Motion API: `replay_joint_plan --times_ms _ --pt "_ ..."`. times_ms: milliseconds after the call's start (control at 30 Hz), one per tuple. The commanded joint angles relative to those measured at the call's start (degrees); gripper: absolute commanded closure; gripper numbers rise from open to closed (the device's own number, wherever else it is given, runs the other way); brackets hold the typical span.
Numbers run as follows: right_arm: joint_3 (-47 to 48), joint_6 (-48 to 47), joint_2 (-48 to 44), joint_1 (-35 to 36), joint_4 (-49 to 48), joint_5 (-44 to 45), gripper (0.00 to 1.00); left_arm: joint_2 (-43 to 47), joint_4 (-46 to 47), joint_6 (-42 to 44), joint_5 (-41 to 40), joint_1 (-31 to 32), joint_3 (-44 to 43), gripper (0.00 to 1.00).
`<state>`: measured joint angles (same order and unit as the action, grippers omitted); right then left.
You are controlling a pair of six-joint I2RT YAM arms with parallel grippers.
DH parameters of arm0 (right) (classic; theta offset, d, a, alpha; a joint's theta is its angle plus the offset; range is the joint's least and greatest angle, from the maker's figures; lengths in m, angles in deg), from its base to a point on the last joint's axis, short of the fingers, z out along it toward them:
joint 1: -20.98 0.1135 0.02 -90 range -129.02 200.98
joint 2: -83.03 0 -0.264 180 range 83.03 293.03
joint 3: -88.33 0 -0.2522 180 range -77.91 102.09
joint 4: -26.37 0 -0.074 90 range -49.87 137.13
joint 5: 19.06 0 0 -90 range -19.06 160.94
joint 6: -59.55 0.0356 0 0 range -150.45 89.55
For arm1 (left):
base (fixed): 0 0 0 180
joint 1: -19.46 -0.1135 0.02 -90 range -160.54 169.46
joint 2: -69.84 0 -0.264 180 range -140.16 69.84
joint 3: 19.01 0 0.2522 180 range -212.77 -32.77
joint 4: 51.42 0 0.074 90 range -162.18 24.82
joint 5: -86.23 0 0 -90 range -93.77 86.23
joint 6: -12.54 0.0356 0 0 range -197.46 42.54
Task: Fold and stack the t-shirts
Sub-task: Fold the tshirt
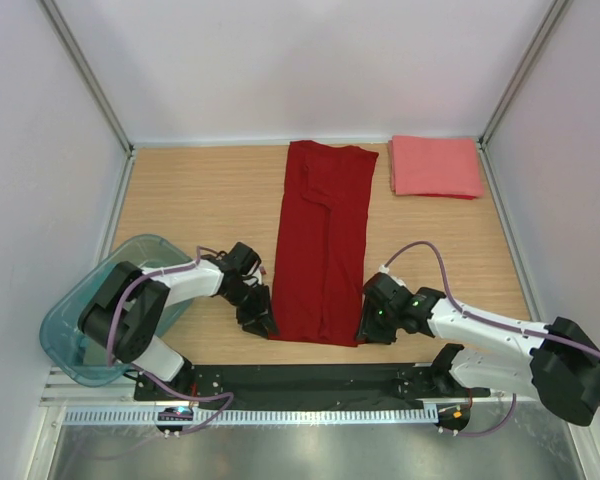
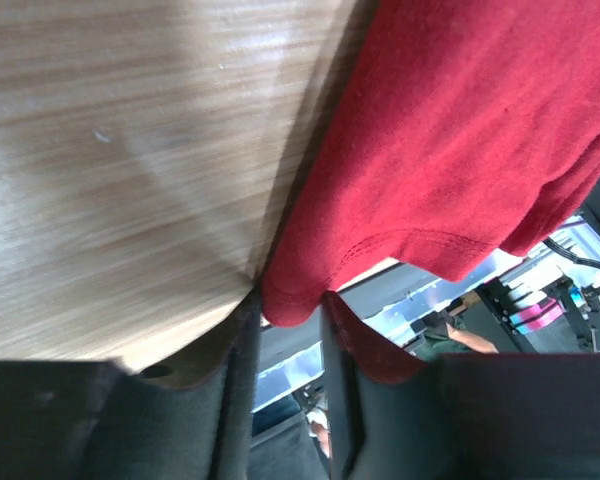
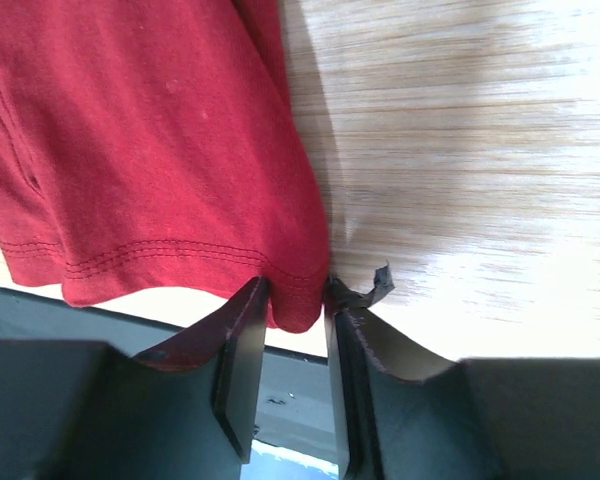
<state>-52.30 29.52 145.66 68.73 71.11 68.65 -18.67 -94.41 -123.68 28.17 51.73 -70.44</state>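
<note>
The red shirt (image 1: 323, 245) lay in the middle of the counter (image 1: 200, 190) as a long, narrow strip. It ran from close to the far edge down toward the near edge, with both sides folded in so that no sleeve stuck out. Its stitched hem formed the near end.

The left tool (image 1: 258, 320) sat at the near left corner of that hem. In the left wrist view its two fingers were drawn close, with the rounded corner of red cloth pinched between them. The right tool (image 1: 372, 325) sat at the near right corner. In the right wrist view its fingers were likewise clamped on the cloth, just below the double line of stitching. Both tools were low at the counter, one on each side of the strip, with the arms reaching inward from their bases.

The pink shirt (image 1: 435, 166) lay folded into a flat rectangle at the far right corner, near the red shirt's far end but apart from it. A teal bin (image 1: 65, 325) stood at the near left corner, partly under the left arm.
</note>
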Motion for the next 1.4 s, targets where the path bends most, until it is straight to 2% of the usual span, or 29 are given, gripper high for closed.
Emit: replay_joint_plan --times_ms 0,67,133,167,233,267,300,533,600,700,900,967,1100,1133,1367 --pt "-3.4 -0.1 2.6 0.0 1.3 3.1 0.64 -1.4 3.2 0.4 -4.5 0.3 1.5 0.70" --pt "-3.3 0.0 2.8 0.0 0.7 3.1 0.67 -1.2 3.8 0.2 -4.5 0.3 1.7 0.73" --pt "-3.0 -0.3 3.0 0.1 0.8 1.0 0.74 -1.1 3.9 0.3 -4.5 0.3 1.8 0.81" --pt "-2.9 -0.6 2.8 0.1 1.2 0.9 0.76 -1.0 3.9 0.4 -4.3 0.3 1.9 0.89" --pt "-2.8 -0.9 2.5 0.1 1.4 0.7 0.86 -0.5 4.0 0.3 -4.3 0.3 2.4 0.99" --pt "-2.9 -0.9 2.3 0.1 2.0 0.5 0.97 -0.3 4.1 0.3 -4.3 0.4 2.7 1.00" --pt "-3.1 -0.7 1.9 0.2 2.2 0.4 0.99 0.0 4.0 0.1 -4.3 0.5 3.0 1.00" --pt "-5.6 5.2 -8.2 1.1 6.3 -0.7 0.99 7.6 3.0 -4.3 -4.7 2.9 4.6 1.00" --pt "-4.8 6.5 -12.7 1.0 8.6 -0.3 0.99 9.4 1.3 -5.3 -4.9 3.1 3.7 1.00" --pt "-1.0 6.1 -13.9 0.1 10.9 0.6 0.99 11.9 -3.5 -4.6 -7.1 3.1 -0.7 1.00" --pt "13.8 -5.2 -5.0 -6.4 17.2 1.9 0.99 8.9 -11.5 -1.3 -11.9 2.7 -14.3 1.00" --pt "18.3 -10.3 -1.1 -12.1 18.3 1.1 0.99 6.9 -12.5 -0.3 -11.8 1.4 -19.5 1.00" --pt "25.5 -17.9 6.5 -19.4 17.9 -2.0 0.99 -1.7 -12.7 0.6 -10.1 -1.9 -28.3 1.00" --pt "27.1 -19.3 9.8 -21.0 17.7 -2.6 0.99 -3.8 -13.0 1.0 -10.0 -2.8 -32.8 1.00" --pt "41.9 -28.4 25.2 -26.9 16.5 -2.5 0.99 -16.9 -15.5 2.9 -8.3 -7.3 -47.7 1.00"
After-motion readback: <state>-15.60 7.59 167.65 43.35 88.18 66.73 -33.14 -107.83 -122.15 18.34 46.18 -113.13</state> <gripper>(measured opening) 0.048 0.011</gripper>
